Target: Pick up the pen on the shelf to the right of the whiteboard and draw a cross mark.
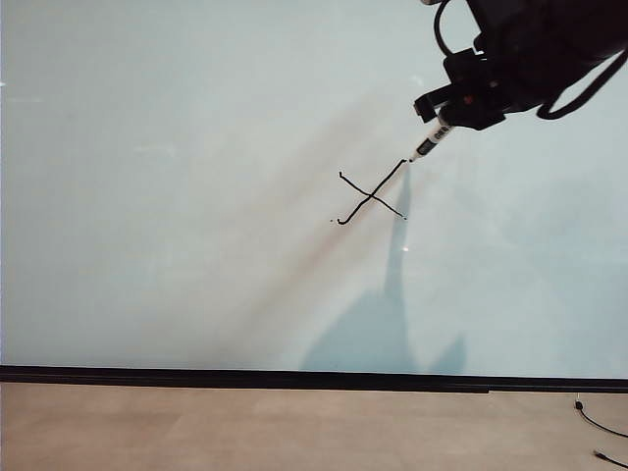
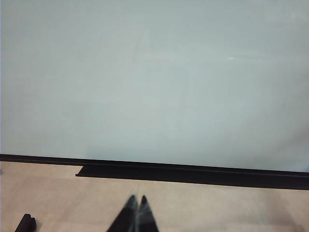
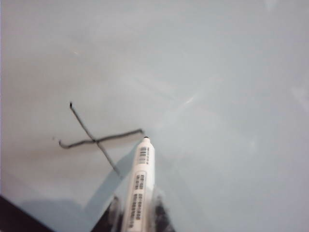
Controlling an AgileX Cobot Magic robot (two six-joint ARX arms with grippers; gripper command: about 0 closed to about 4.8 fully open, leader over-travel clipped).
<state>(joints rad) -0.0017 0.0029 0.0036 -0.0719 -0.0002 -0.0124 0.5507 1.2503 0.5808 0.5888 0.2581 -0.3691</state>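
The whiteboard fills nearly all of the exterior view, a glossy pale grey-white surface with a black strip along its bottom edge and tan floor in front of it. Right of the board's middle, in its upper half, the cross mark stands drawn: two thin black strokes, slightly curved, crossing each other, with a tiny black speck just beside its lower left end. The right gripper reaches in from the upper right corner of that view, its jaws closed most of the way on the pen, a slim white marker with a black-printed label band. The pen slants down and to the left, and its black tip sits at the upper right end of one stroke of the cross mark, at the board's surface or just off it; the pictures do not settle which. In the right wrist view the pen runs up out of the jaws, its tip just beside the end of the nearer stroke of the cross mark, and its shadow falls across the board towards the other stroke. The arm's dark shadow lies on the board below the cross in the exterior view. The left gripper hangs low over the floor, well apart from the board, its two dark fingertips pressed together with nothing between them. A small black object lies on the floor to its left, and two dark cable ends show at the far right of the floor.
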